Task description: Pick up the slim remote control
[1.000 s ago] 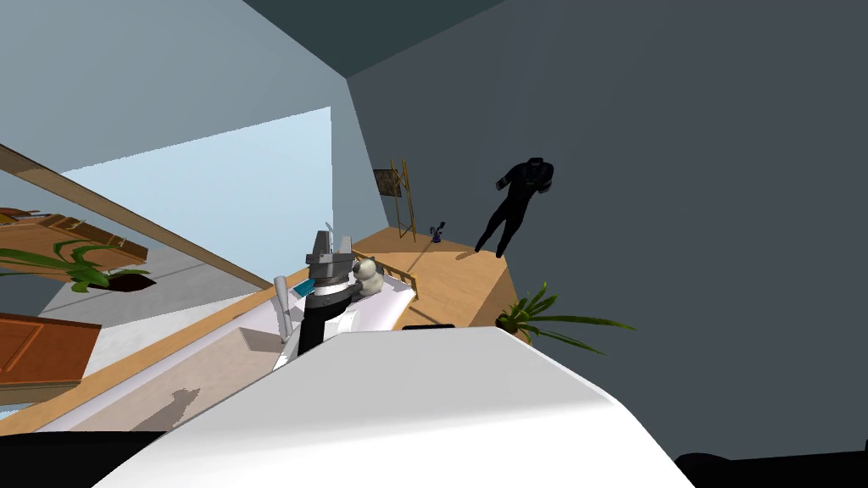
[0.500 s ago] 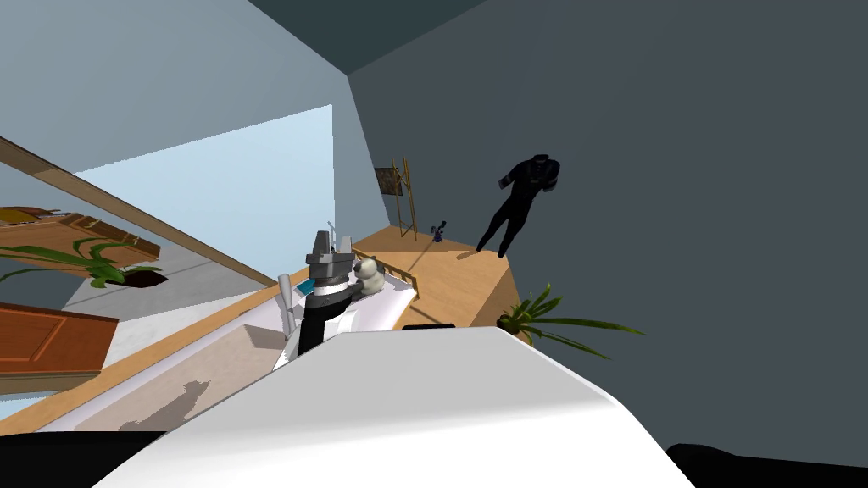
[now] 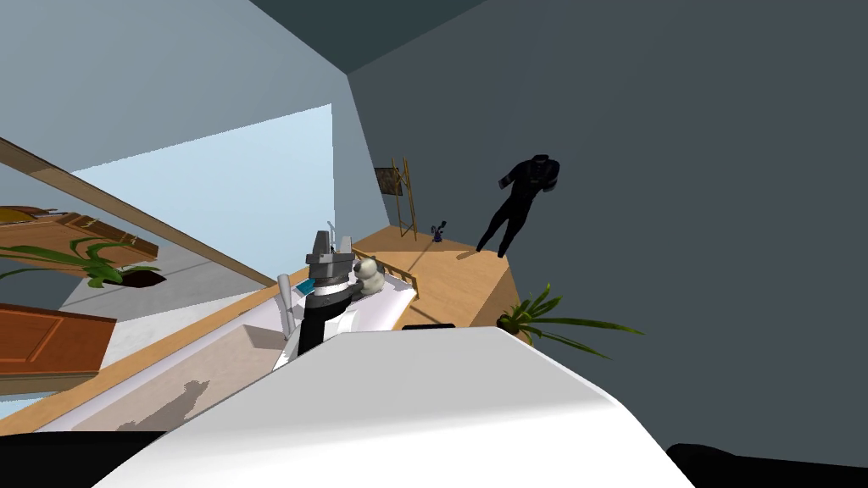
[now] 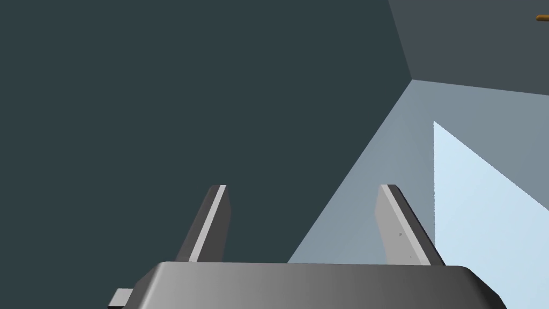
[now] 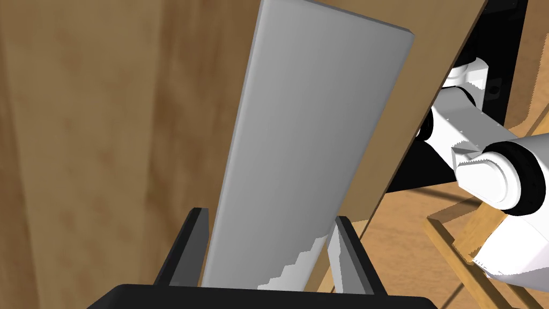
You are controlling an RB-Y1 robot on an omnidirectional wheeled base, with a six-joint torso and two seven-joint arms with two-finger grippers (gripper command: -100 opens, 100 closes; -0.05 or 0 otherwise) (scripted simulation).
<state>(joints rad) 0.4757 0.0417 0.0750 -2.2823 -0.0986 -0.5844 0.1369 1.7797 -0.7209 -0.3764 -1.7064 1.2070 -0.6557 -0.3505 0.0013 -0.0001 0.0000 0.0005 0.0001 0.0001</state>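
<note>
The slim remote control (image 5: 305,150) is a long flat light grey slab lying on a brown wooden surface (image 5: 107,134), near that surface's edge. My right gripper (image 5: 271,214) is over its near end, with one finger beside each long side, not yet shut on it. My left gripper (image 4: 303,186) is raised and open with nothing between its fingers. In the head view the left gripper (image 3: 336,240) points up in front of my chest.
A white and grey toy cat (image 3: 367,273) sits just right of the raised left hand. A potted plant (image 3: 542,318) stands on the floor to the right. A dark figure (image 3: 519,203) hangs on the far wall. A wooden rail (image 5: 472,236) lies beyond the surface's edge.
My head view shifted slightly a second ago and has held still since. The left arm has not moved.
</note>
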